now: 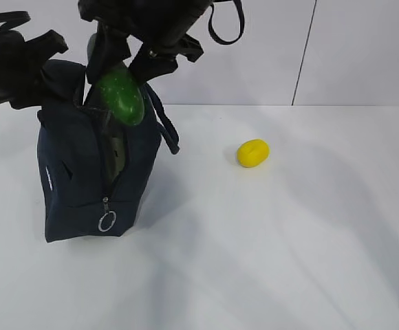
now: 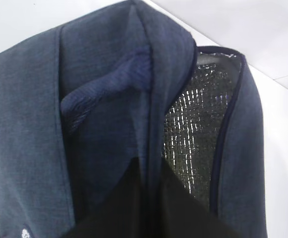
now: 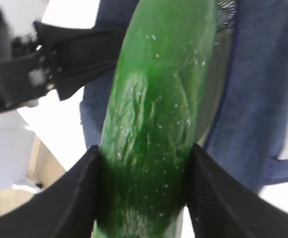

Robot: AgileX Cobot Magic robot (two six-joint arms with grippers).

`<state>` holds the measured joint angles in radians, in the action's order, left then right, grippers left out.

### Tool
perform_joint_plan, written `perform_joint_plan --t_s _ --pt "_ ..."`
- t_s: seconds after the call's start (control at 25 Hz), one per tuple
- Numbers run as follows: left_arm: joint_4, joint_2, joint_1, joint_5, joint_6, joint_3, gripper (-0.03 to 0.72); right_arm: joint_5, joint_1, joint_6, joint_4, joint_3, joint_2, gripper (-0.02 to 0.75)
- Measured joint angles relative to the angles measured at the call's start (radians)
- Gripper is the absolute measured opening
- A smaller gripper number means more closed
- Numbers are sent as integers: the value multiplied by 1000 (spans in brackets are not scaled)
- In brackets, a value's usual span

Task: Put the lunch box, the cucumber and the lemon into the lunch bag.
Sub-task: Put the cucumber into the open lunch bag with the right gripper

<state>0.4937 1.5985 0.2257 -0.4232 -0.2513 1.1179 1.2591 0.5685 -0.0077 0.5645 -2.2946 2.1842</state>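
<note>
- No brand, label or writing can be read on anything here; a small pale mark on the bag's left side is too small to make out.
- The right gripper (image 1: 127, 58) is clamped on the bumpy dark green cucumber (image 1: 122, 96), its black fingers (image 3: 74, 198) pressed against both sides, holding it at the open top of the bag.
- The left gripper (image 2: 149, 208) is pinched tight on the top edge of the boxy dark navy fabric lunch bag (image 1: 76, 179), at the far left.
- The bag stands upright at left, silvery lining (image 2: 193, 124) showing, silver ring zipper pull (image 1: 106, 221) hanging low on its near face.
- The small bright yellow oval lemon (image 1: 253, 152) lies on the white table (image 1: 268, 247), well right of the bag.
</note>
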Motion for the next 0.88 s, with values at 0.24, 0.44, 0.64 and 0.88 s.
perform_joint_plan --t_s 0.24,0.44,0.64,0.88 --pt "1 0 0 2 0 0 3 -2 10 -20 0 0 58 402" --pt "1 0 0 4 0 0 3 -6 10 -35 6 0 101 405" --pt "4 0 0 4 0 0 3 -10 10 -74 14 0 102 436" --pt "12 0 0 4 0 0 3 -89 10 -120 20 0 102 501"
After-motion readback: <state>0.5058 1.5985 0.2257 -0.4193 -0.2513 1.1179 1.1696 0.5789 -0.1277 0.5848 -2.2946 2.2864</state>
